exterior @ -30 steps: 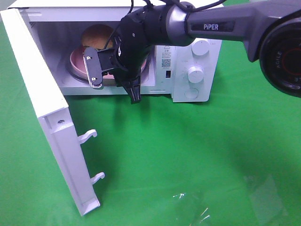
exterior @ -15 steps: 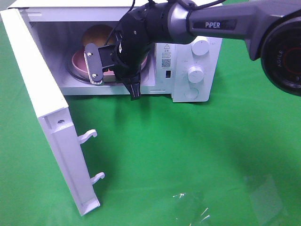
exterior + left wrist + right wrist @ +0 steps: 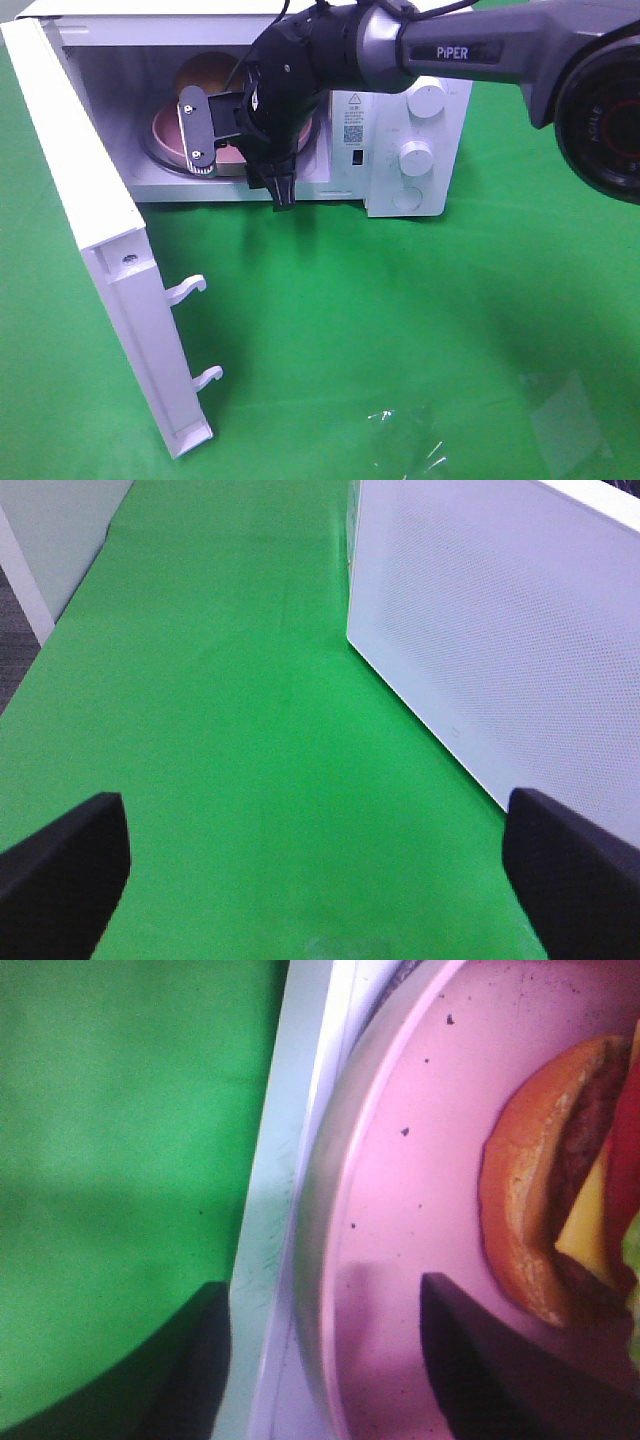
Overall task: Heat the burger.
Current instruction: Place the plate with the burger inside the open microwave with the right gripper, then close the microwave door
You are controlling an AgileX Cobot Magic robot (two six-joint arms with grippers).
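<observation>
Burger (image 3: 205, 75) sits on the pink plate (image 3: 160, 130) inside the microwave (image 3: 400, 120), upper left of the high view, toward the back of the cavity. Door (image 3: 90, 220) hangs wide open, running from the upper left corner down to lower left.

Right gripper (image 3: 240, 180) is at the cavity mouth with its fingers spread. In the right wrist view the plate's rim (image 3: 400, 1210) lies in the gap between the 2 fingers and neither is pinching it. From this gripper the burger (image 3: 560, 1190) lies further in, past the rim, bun on its side at right of that frame.

Left gripper (image 3: 315, 800) is spread wide and holds nothing, over the green desk (image 3: 220, 730), with the door's white perforated panel (image 3: 480, 630) just beside it.

Judgement: unloading looks begun. Next is closing the right gripper on the plate's rim, apparently to draw the plate out. The left arm is nearer the door. The 2 dials (image 3: 415, 155) sit on the right arm's side.
</observation>
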